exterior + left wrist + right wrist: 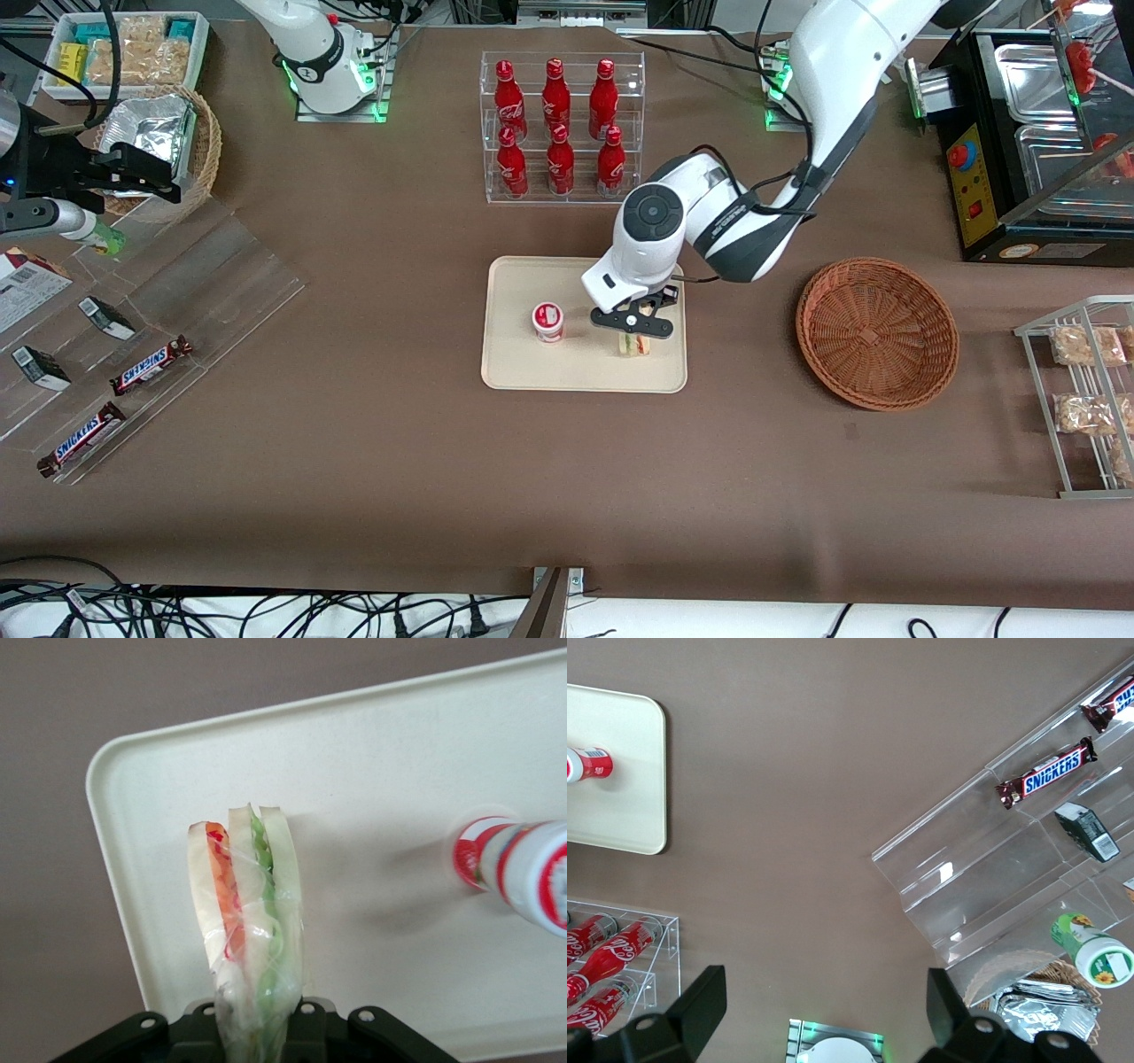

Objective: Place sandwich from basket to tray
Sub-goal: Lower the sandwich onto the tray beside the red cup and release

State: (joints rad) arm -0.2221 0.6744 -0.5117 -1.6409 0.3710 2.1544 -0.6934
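Setting the sandwich down on the tray

Gripping the sandwich (633,345) by one end, the claw (634,330) is closed on the wrapped wedge and holds it low over the tray (514,368), at the tray's end toward the working arm. In the wrist view the bread and filling layers stand on edge between the fingers, probably so the narrow pinch crosses the slices and does not crush them flat. Whether the wedge already touches the tray I cannot tell. Beside it on the tray stands a small red-lidded cup (548,321), apart from the sandwich, so the landing spot looks free. Farther toward the working arm's end of the bench, the basket (877,333) sits empty.
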